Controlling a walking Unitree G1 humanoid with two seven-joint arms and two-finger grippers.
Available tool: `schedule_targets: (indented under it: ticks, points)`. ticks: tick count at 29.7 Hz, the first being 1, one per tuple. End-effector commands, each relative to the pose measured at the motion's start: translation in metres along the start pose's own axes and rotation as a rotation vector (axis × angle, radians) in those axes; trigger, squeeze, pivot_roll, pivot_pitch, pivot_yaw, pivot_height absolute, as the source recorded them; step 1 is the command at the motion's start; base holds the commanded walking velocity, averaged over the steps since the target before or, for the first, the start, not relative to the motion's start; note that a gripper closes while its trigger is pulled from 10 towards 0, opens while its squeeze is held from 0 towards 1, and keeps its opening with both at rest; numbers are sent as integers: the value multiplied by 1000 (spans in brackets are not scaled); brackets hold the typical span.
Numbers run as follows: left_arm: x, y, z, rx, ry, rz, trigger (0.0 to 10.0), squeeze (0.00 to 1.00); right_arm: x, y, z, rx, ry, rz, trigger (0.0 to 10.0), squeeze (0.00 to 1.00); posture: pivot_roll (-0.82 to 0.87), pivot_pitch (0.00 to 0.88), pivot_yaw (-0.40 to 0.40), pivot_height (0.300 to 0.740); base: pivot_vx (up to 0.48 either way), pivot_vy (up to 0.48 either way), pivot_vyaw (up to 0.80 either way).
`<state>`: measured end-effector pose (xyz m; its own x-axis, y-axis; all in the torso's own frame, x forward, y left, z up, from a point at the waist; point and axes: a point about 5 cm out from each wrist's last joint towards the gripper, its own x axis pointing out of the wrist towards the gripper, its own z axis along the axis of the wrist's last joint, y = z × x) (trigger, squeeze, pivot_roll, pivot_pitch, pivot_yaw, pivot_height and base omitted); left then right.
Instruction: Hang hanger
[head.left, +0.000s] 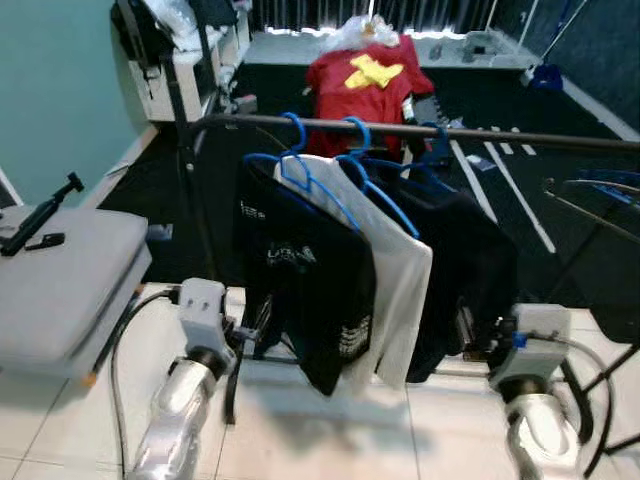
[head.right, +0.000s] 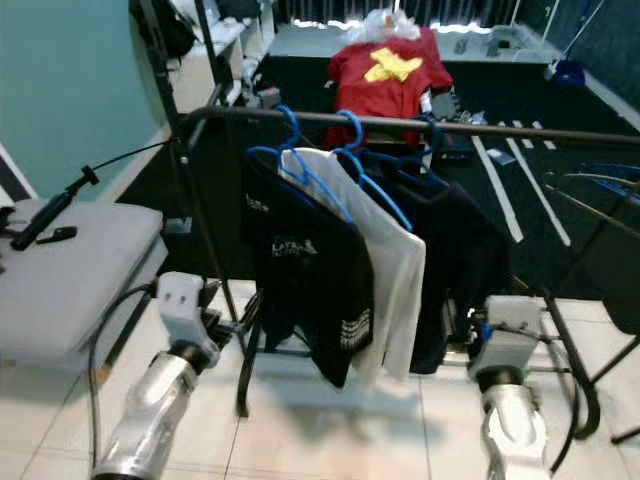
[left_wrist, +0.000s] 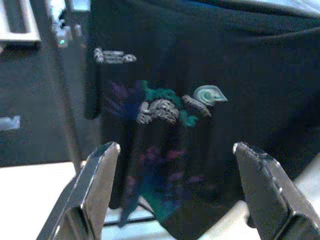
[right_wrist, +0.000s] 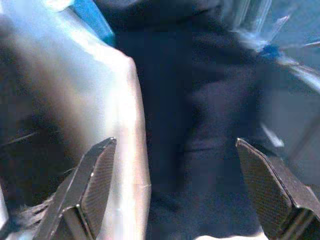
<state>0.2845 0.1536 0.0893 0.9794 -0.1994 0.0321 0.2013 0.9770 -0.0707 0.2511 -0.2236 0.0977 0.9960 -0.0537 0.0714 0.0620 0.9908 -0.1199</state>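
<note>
— Rail (head.left: 480, 133) is taken as the landmark; what is found along it, from the left end?

— At its left end, the upright post (head.left: 190, 190) is seen. Just right of the post, three blue hangers (head.left: 300, 165) are hooked over the rail side by side: a black printed shirt (head.left: 300, 270), then a white shirt (head.left: 395, 270), then a dark garment (head.left: 470, 270). The hooks are set over the bar so that the clothes fall free of the floor. The task's hanger is judged to be hung on the rail already.

— And the grippers?

— Below the rail and in front of the black shirt, the left gripper (left_wrist: 175, 187) is held with its fingers (left_wrist: 100, 175) spread wide and nothing between them. Below the rail further right, the right gripper (right_wrist: 175, 187) is likewise held spread and empty, pointed at the seam between the white and dark cloth. Both are judged to be kept open and low so the garments are not snagged.

— What cannot be made out?

— The print on the black shirt is blurred in the left wrist view. The rail's right end is cut off by the frame. Behind the rail, a red shirt (head.left: 365, 85) with a yellow mark is partly hidden by the hangers, and what it rests on cannot be told.
</note>
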Motion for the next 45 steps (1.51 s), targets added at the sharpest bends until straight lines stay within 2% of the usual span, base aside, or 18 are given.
schedule_targets:
  ticks: [1,3,6,13,19,23,26,29,31,33,37,41,45]
  points:
    - [-2,-3,4,1,7,3,10000,0,-2,-2,5,-23,10,14,10000,0,-38,118,6,740,311,0,0]
    - [-2,-3,7,-6,9,15,10000,0,-2,0,11,-36,2,46,10000,0,-40,127,7,740,309,0,0]
    - [-1,2,13,-12,-6,53,10000,0,2,7,27,0,-56,129,10000,0,-40,140,10,740,310,0,0]
    - [6,10,22,-13,-39,101,10000,0,13,19,66,57,-180,266,10000,0,-44,147,5,740,287,0,765]
    - [13,11,30,-23,-34,123,10000,0,22,30,90,42,-217,376,10000,0,-49,155,4,740,44,0,448]
    - [14,6,32,-5,-33,77,10000,0,29,29,92,5,-215,372,10000,0,-47,157,4,740,0,0,0]
    - [14,0,34,1,-31,24,10000,0,39,25,88,-74,-157,357,10000,0,-43,163,4,740,0,0,0]
    - [14,0,34,1,-31,24,10000,0,39,25,88,-74,-157,357,10000,0,-43,163,4,740,0,0,0]
    - [14,-3,34,7,-27,1,10000,0,48,22,78,-202,-69,322,10000,0,-43,164,5,740,0,0,0]
    - [14,-4,34,13,-24,-9,10000,0,51,22,78,-223,-47,319,10000,0,-42,166,6,740,0,-216,0]
    - [15,-5,34,18,-26,-9,10000,0,53,25,78,-224,-30,335,10000,0,-42,167,7,740,0,-409,0]
    - [15,-5,35,6,-27,10,10000,0,55,44,77,-111,32,519,10000,0,-43,167,4,740,0,0,0]
    - [15,-5,35,6,-24,6,10000,0,61,44,86,-44,2,525,10000,0,-45,166,2,740,0,0,0]
